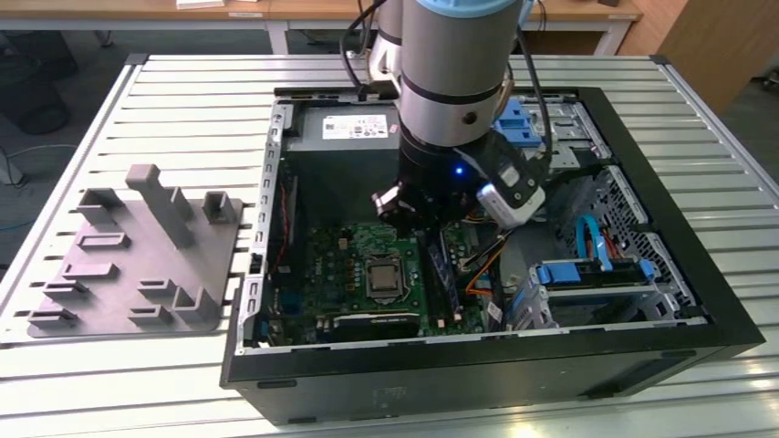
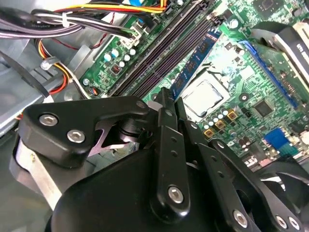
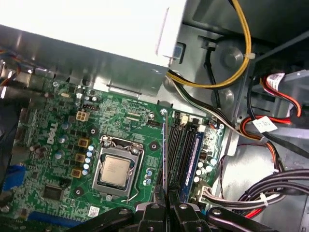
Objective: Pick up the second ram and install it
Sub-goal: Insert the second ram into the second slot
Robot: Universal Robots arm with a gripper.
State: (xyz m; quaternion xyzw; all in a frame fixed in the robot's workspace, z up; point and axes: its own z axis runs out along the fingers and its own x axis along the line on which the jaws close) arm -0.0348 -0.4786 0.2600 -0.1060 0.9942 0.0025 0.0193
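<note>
Jaws are clamped tight on the second ram (image 2: 198, 58), the stick hanging edge-down over the motherboard (image 2: 260, 111). Its long axis is slightly askew to the memory slots (image 2: 159, 48), which sit just beside it, on the side away from the CPU (image 2: 203, 96).

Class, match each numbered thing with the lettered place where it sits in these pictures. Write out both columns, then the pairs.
Things
1. the second ram
2. grey tray
3. processor

Places
A. in its socket on the green motherboard
B. on the slatted table, outside the computer case
C. gripped by the end effector, over the motherboard

Pairs: 1-C, 2-B, 3-A
</note>
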